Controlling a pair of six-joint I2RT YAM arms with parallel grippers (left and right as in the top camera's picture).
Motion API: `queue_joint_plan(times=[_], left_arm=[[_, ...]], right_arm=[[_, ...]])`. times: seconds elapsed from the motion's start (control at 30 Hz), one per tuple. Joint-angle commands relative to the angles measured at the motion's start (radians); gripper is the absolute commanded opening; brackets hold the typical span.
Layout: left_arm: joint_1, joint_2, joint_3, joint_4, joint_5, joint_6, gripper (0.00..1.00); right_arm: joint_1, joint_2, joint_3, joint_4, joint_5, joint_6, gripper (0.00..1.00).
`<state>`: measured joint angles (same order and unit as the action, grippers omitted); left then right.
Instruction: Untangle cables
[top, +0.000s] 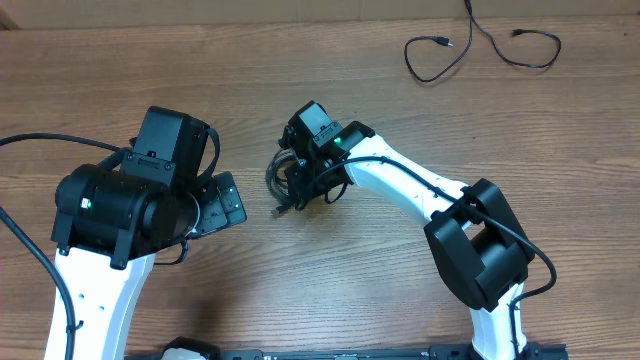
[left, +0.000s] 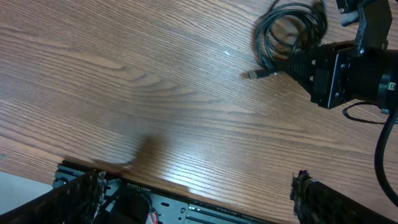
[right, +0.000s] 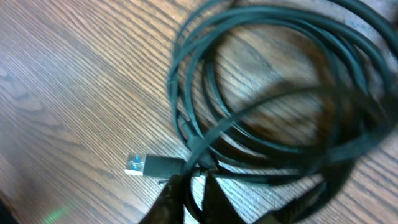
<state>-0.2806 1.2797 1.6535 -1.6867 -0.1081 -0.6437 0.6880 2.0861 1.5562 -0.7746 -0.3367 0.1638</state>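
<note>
A tangled coil of thin black cables (top: 281, 172) lies on the wooden table at mid-centre. In the right wrist view the coil (right: 273, 81) fills the frame, and a USB plug (right: 140, 165) with a blue insert pokes out to the left. My right gripper (right: 194, 186) is shut on one cable strand just behind that plug. From overhead the right gripper (top: 300, 190) sits over the coil. My left gripper (top: 225, 205) hovers to the left of the coil, open and holding nothing. The left wrist view shows its fingers (left: 305, 190) spread wide, with the coil (left: 289, 34) at the top right.
Another thin black cable (top: 480, 45) lies loose on the table at the back right, apart from the coil. The right arm's black wrist (left: 348, 68) stands next to the coil. The metal base rail (left: 186, 205) runs along the table's near edge.
</note>
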Motion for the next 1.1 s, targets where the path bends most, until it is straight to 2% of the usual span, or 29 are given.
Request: queue_joint_plan(times=[0.0, 0.2, 0.57, 1.07], left_arm=[[0.005, 0.003, 0.003, 0.000, 0.003, 0.020, 1.00], [0.005, 0.003, 0.002, 0.000, 0.004, 0.020, 1.00], [0.005, 0.003, 0.003, 0.000, 0.000, 0.020, 1.00], [0.005, 0.003, 0.002, 0.000, 0.001, 0.020, 0.99]], right_arm=[[0.006, 0.000, 0.019, 0.010, -0.013, 0.027, 0.04], [0.004, -0.005, 0.085, -0.020, -0.051, 0.053, 0.04], [0.003, -0.086, 0.276, -0.182, -0.058, 0.052, 0.04], [0.003, -0.223, 0.294, -0.234, -0.019, 0.053, 0.04]])
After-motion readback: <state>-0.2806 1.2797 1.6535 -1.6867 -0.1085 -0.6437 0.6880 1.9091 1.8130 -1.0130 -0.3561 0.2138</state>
